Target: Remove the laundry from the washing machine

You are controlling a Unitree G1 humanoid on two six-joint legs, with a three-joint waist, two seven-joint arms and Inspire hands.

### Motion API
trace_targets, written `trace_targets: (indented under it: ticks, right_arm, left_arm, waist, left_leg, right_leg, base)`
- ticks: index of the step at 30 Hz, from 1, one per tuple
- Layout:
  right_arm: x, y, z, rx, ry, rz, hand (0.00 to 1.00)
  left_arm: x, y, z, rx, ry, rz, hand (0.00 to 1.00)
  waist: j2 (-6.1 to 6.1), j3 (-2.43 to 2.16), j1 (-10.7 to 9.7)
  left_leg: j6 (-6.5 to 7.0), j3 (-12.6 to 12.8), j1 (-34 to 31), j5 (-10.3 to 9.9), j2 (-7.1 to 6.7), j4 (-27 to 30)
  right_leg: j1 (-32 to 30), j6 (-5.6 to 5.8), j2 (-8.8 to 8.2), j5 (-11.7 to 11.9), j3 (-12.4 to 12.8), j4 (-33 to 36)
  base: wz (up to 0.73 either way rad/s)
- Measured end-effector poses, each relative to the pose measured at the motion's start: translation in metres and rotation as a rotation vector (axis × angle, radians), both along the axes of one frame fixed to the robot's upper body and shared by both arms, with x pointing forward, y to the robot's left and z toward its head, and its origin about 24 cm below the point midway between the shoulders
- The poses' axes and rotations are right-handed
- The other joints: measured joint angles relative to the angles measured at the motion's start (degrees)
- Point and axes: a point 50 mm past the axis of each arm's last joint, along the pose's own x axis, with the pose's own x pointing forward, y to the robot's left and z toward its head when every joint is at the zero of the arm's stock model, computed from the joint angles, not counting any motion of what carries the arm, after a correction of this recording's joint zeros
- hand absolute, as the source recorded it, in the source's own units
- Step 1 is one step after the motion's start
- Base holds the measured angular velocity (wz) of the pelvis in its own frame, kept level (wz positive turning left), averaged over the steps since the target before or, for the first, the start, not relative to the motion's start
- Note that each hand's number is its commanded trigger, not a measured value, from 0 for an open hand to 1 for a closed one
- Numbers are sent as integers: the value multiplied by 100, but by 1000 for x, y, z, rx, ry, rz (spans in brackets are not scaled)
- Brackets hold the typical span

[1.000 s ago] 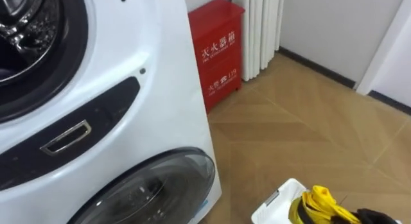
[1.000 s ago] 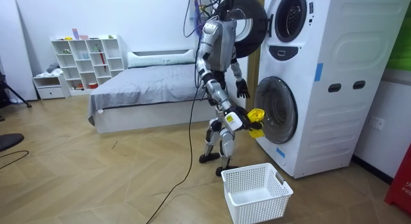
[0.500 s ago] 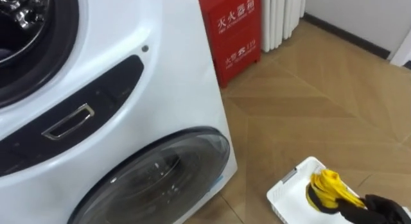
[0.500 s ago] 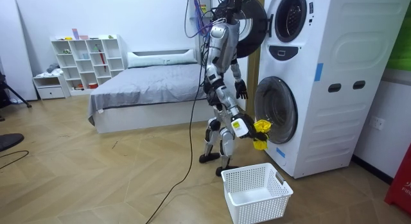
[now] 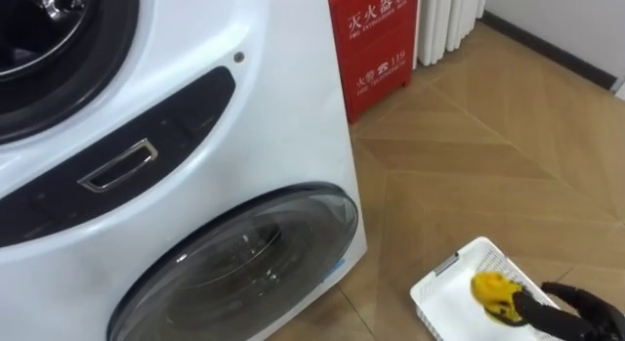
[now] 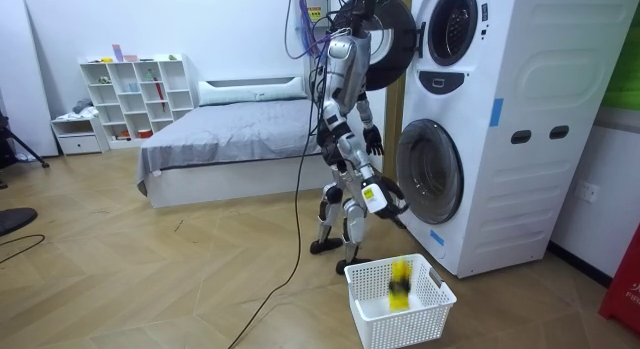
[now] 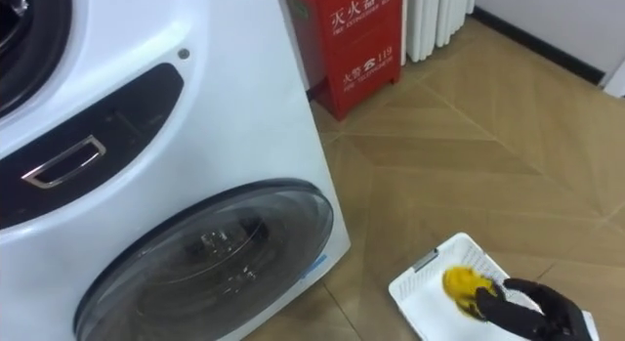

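The robot stands on the wooden floor just in front of the stacked white washing machine (image 5: 244,106), on the machine's door side. The machine's upper door (image 6: 390,34) hangs open and its lower glass door (image 5: 244,273) is closed. On the floor before that lower door, close to the machine's front corner, we see a white laundry basket (image 5: 430,282).

The right robot hand (image 5: 586,307) reaches out above the basket with its dark fingers spread loose and nothing in its grasp. From the head camera the yellow garment (image 5: 496,290) appears just off those fingertips, over the basket's inside. In the room view it is a yellow blur between the basket's walls, well below the hand and apart from it.

The left robot hand (image 6: 373,140) hangs at the robot's side, near the machine's lower door. We cannot tell whether it is clenched.

Beyond the machine's far side stands a red cabinet (image 5: 376,43) beside a white radiator (image 5: 449,23). Away from the machine, behind the robot, are a grey bed (image 6: 230,139) and a white shelf (image 6: 135,94).
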Motion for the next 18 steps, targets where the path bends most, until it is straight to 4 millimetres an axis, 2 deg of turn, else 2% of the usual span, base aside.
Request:
trace_targets:
  ticks: [8,13,17,18]
  right_arm:
    - [0,-1,0,-15,6,-16,0]
    - [-1,-2,1,-21,8,-30,0]
    - [-16,-9,-5,19,17,-106,0]
    - [-21,-10,-7,31,22,-127,0]
  left_arm:
    - [-2,0,0,-8,-5,16,0]
    - [-4,1,-1,-18,-8,41,0]
    - [-12,3,-1,-17,-16,80,0]
    - [-14,5,0,-13,-22,89,0]
  waist:
    - [-22,-11,0]
    - [-116,-61,3]
    - [-185,-80,-16]
    - [-233,-88,18]
  left_leg:
    - [0,-1,1,0,-1,-1]
    - [0,-45,4,0,1,0]
    - [-11,-257,213,4,79,-19]
    - [-20,-303,260,10,99,-30]
  right_leg:
    - [0,-3,11,-12,0,14]
    - [19,-4,1,-19,-20,2]
    - [375,-48,-50,-10,-276,-191]
    - [460,-58,-60,-9,-328,-243]
  base:
    - [0]
    - [3]
    - [24]
    - [28]
